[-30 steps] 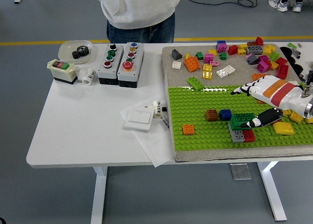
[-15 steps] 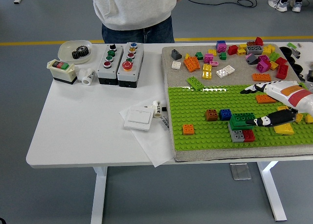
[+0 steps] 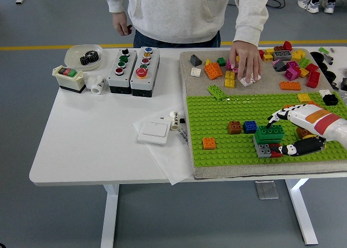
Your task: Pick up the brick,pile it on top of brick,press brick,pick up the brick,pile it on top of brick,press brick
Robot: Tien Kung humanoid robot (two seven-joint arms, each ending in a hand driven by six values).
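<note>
A dark green brick [image 3: 269,132] sits on a grey brick [image 3: 263,149] and a red brick [image 3: 275,151] on the green baseplate [image 3: 217,115]. My right hand [image 3: 284,132] comes in from the right. Its fingers are spread: a white finger [image 3: 277,116] lies just behind the green brick and the black thumb [image 3: 299,147] lies in front, by the red brick. It holds nothing. A brown brick [image 3: 235,127], a blue brick [image 3: 250,126] and an orange brick [image 3: 209,143] stand apart on the plate. My left hand is out of view.
A person stands at the far side. One hand [image 3: 245,61] rests on the loose bricks [image 3: 293,69] behind the plate, by a white brick [image 3: 250,80]. Two button boxes [image 3: 133,68], a switch box [image 3: 69,77], a bowl [image 3: 82,56] and a wall switch [image 3: 154,131] lie left.
The person stepped right and put a hand down on the loose bricks. My right hand moved nearer the table's front edge, its thumb now in front of the stack.
</note>
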